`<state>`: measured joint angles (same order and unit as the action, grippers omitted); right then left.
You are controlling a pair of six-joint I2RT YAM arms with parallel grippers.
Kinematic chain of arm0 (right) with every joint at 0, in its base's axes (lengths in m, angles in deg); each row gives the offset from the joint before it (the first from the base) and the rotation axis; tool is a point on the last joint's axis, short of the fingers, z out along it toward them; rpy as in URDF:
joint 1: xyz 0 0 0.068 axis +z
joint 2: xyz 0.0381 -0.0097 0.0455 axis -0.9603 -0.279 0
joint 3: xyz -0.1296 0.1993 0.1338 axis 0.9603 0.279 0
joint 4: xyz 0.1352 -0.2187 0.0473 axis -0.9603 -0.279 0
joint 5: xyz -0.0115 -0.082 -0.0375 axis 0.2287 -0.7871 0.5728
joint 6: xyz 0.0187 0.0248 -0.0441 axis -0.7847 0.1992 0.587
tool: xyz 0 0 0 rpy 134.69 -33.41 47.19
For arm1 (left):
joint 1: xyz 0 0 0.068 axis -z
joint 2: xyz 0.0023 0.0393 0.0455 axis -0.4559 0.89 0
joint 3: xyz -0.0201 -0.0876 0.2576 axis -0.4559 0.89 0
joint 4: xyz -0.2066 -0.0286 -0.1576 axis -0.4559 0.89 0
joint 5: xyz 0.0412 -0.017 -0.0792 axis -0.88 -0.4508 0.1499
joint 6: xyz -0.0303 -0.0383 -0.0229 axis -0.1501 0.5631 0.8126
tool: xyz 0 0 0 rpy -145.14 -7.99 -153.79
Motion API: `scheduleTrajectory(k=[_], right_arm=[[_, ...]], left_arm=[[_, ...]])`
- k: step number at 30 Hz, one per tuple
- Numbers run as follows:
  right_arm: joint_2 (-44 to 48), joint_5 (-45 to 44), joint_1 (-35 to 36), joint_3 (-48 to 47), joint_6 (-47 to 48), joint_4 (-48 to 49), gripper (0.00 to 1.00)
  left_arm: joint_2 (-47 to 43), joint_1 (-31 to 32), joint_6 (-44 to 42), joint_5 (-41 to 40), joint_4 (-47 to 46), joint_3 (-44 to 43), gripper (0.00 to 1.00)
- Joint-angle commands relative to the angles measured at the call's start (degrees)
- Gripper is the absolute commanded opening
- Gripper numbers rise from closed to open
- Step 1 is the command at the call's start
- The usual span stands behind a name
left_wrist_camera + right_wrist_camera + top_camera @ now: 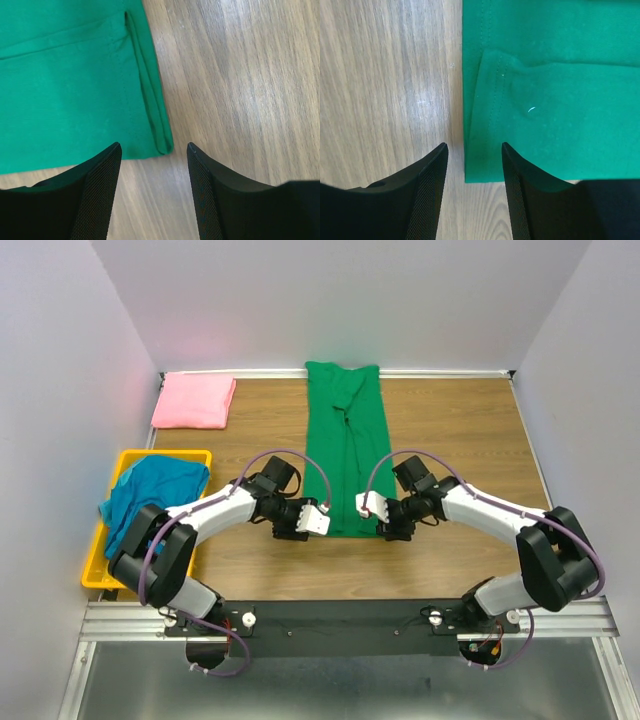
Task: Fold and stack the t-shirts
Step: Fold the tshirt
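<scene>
The green shirt (346, 445) lies folded into a long strip on the tabletop (460, 430). The left jaws and right jaws stand open and empty, one over each near hem corner. The cloth looks light and limp, so pinching those doubled corners should lift it evenly.

Left arm (215, 510): raised from its base at the near left, bent at the elbow, forearm turned inward toward the centre.
Right arm (490, 508): mirrored from the near right, forearm likewise turned inward.
Left gripper (318, 522): held low, jaws parted, nothing gripped between them.
Right gripper (368, 505): held low, jaws parted, nothing gripped.
Spacing: the two grippers are set near each other, facing, not touching.
Fingers (100, 190): dark, with textured inner pads, seen at both wrists.
</scene>
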<state>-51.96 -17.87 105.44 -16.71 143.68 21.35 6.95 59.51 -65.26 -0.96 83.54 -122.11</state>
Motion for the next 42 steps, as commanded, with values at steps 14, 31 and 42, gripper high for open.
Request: scheduleTrajectory(k=[14,31,42], right_arm=[[-5.4,-8.7,1.4,5.7,1.9,7.2,0.41],[1.5,-11.4,1.8,4.8,-3.1,6.0,0.01],[13.5,-8.1,9.8,5.0,-10.9,-5.2,0.01]], left_arm=[[9.0,0.9,4.3,-5.8,-0.8,-4.2,0.43],[7.1,1.3,3.8,-4.2,3.7,-7.6,0.00],[-3.2,6.2,1.6,-2.0,11.6,-3.6,0.00]])
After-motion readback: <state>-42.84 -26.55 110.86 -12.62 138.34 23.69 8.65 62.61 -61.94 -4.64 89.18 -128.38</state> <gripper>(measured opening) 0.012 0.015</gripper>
